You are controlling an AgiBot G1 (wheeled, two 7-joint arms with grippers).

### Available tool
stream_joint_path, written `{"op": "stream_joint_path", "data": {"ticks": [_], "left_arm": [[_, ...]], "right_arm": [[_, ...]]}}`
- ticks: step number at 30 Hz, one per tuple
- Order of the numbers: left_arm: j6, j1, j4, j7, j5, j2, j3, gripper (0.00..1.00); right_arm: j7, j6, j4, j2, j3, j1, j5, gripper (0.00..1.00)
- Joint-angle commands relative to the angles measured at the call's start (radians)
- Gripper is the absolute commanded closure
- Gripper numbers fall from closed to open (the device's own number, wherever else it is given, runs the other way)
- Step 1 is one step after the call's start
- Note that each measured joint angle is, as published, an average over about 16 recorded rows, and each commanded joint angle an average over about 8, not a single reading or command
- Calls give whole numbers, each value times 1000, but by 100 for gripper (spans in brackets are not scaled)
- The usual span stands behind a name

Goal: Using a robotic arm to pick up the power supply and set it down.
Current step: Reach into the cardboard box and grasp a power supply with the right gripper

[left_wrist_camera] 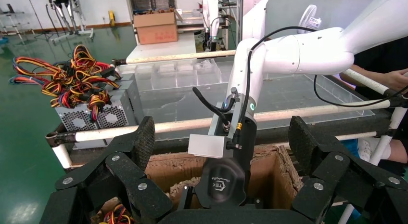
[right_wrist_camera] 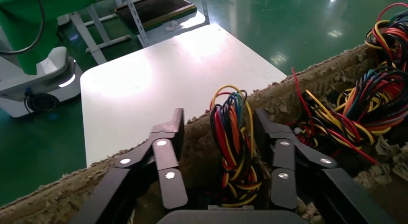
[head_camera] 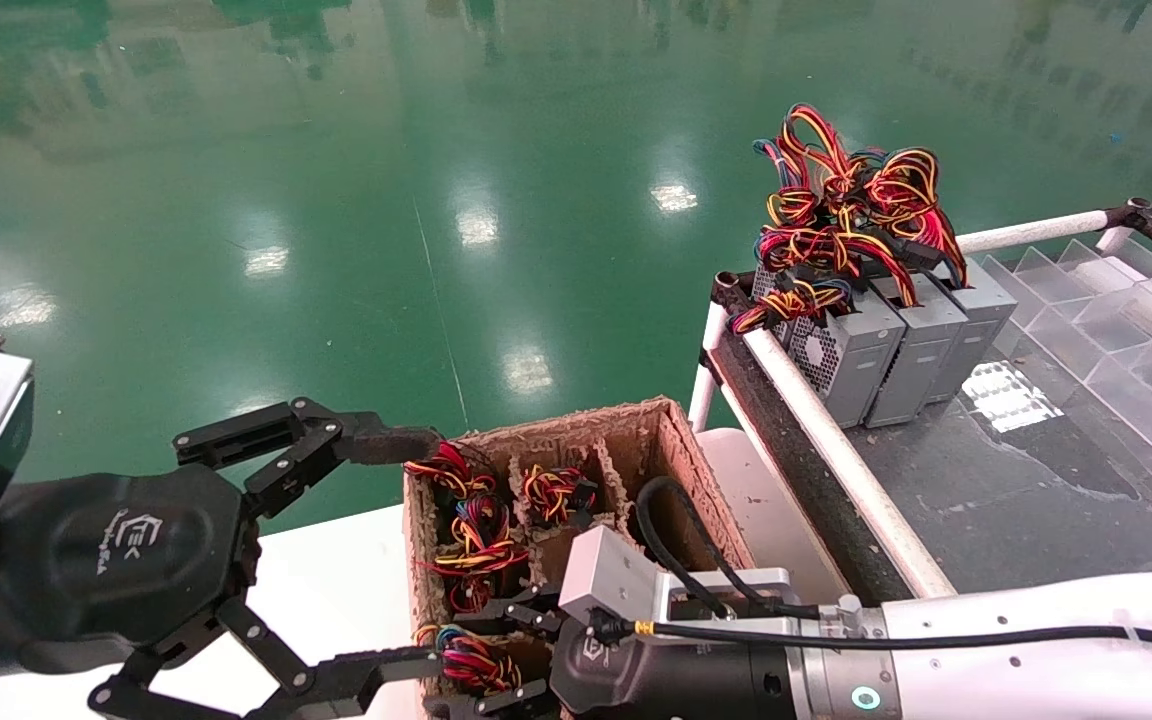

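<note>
The right gripper (right_wrist_camera: 219, 137) is reaching into the cardboard box (head_camera: 681, 455), fingers spread around the power supply's (right_wrist_camera: 234, 137) wire bundle at six o'clock. Though heavy, it is being gripped by its floppy wires, not rigid casing.

The left gripper (head_camera: 376, 560) is hovering spread at the box's nine o'clock.

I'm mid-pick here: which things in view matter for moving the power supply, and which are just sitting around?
In the job:
- right gripper, open astride a wire bundle
- power supply under it; only its wires show
- cardboard box holding it

Lying about:
- left gripper, open, at the box's side
- power supplies on the rack
- clear tray
- white table
</note>
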Motion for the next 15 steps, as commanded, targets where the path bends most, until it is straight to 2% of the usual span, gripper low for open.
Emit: {"op": "stream_joint_path", "data": {"ticks": [1,15], "left_arm": [[0,0,0,0,0,0,0,0],[0,0,0,0,-1,0,1,0]], "right_arm": [[-7,-3,-10,0,0,1,0,100],[-27,1,-29,2,9,-1,7,100]]}}
